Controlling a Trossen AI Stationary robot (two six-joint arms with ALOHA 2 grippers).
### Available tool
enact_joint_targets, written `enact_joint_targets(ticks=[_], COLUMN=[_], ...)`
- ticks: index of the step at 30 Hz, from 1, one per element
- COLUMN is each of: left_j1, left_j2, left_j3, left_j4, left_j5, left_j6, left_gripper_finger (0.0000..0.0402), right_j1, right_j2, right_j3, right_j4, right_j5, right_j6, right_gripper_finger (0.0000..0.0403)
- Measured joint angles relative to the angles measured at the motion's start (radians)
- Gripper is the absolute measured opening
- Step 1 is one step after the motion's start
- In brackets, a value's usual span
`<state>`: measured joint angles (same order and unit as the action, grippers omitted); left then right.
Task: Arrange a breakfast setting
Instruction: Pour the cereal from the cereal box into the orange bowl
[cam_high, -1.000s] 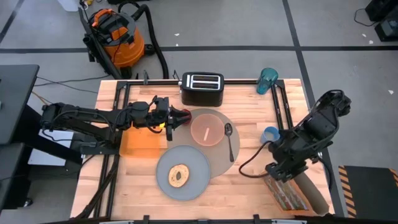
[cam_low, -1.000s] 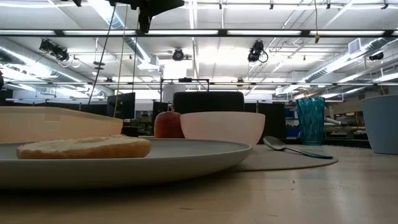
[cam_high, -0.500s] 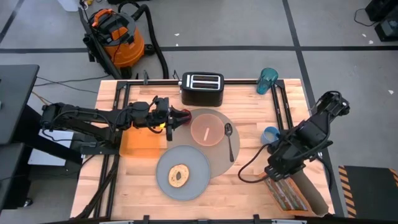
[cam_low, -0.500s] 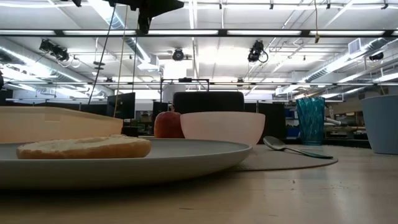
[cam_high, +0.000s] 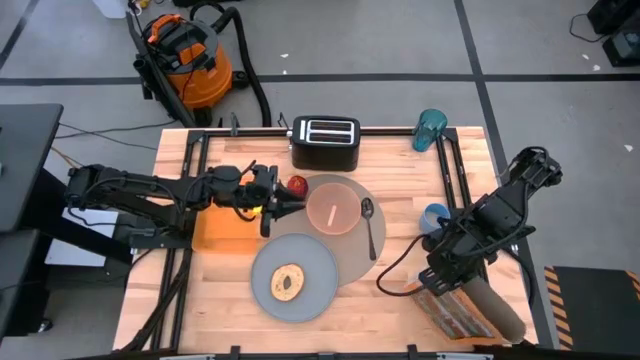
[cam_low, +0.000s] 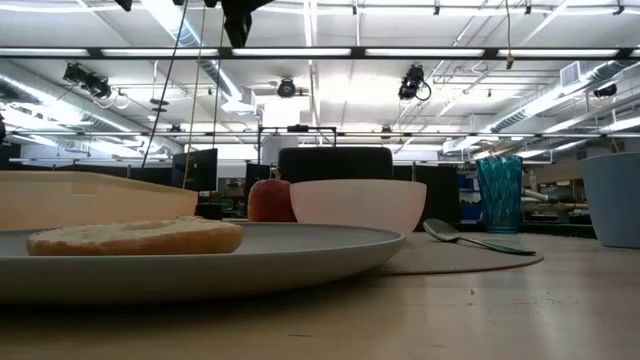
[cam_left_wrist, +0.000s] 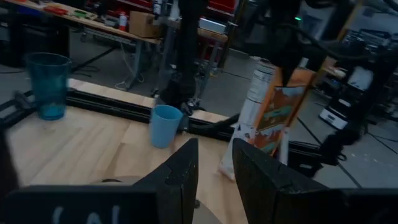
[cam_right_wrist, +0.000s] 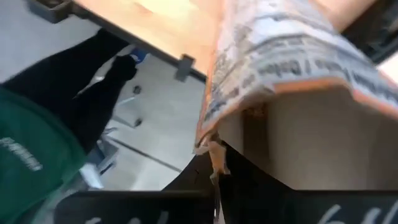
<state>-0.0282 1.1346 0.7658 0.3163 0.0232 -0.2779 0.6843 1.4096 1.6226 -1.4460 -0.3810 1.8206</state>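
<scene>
The red apple (cam_high: 297, 186) rests on the table at the far-left rim of the round grey mat (cam_high: 360, 250), next to the pink bowl (cam_high: 330, 208). My left gripper (cam_high: 276, 205) is open and empty, just left of the apple. The bagel (cam_high: 288, 283) lies on the grey plate (cam_high: 315, 290). The metal spoon (cam_high: 370, 225) lies on the mat. The blue cup (cam_high: 434, 215) stands to the right. My right gripper (cam_high: 438, 285) is shut on the orange cereal box (cam_high: 470, 312) at the near right corner. My right gripper pinches the cereal box's top end at a torn flap edge (cam_right_wrist: 214, 149) between its two fingers. In the left wrist view the box (cam_left_wrist: 270, 106) hangs nearly upright and slightly tilted below the gripper. I cannot tell whether its lower end (cam_left_wrist: 235, 165) touches the table.
A black toaster (cam_high: 325, 142) stands at the far edge and a teal glass (cam_high: 431, 128) at the far right corner. An orange container stands under my left arm. Black rails run along the table's left and right sides.
My left gripper has moved a little toward the table's near side; the apple stays beside the bowl. My right gripper has moved a little down with the cereal box.
</scene>
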Motion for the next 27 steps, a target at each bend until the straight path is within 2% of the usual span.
enact_joint_targets(ticks=[6, 12, 19, 27], left_j1=[-0.073, -0.132, -0.137, -0.138], left_j2=[0.076, 0.203, 0.328, 0.409], left_j3=[0.0, -0.001, -0.001, 0.001], left_j4=[0.035, 0.187, 0.339, 0.43], left_j5=[0.002, -0.001, 0.035, 0.115], left_j6=[-0.025, -0.029, -0.094, -0.076], left_gripper_finger=[0.0121, 0.0187, 0.0256, 0.0273], right_j1=[-0.063, -0.16, -0.223, -0.266], right_j2=[0.034, 0.075, 0.168, 0.289], right_j3=[0.033, 0.055, 0.148, 0.29], right_j4=[0.013, 0.049, 0.069, 0.066], right_j5=[0.083, 0.119, 0.13, 0.134], right_j6=[-0.04, -0.158, -0.302, -0.436], right_gripper_finger=[0.0006, 0.0005, 0.0005, 0.0004])
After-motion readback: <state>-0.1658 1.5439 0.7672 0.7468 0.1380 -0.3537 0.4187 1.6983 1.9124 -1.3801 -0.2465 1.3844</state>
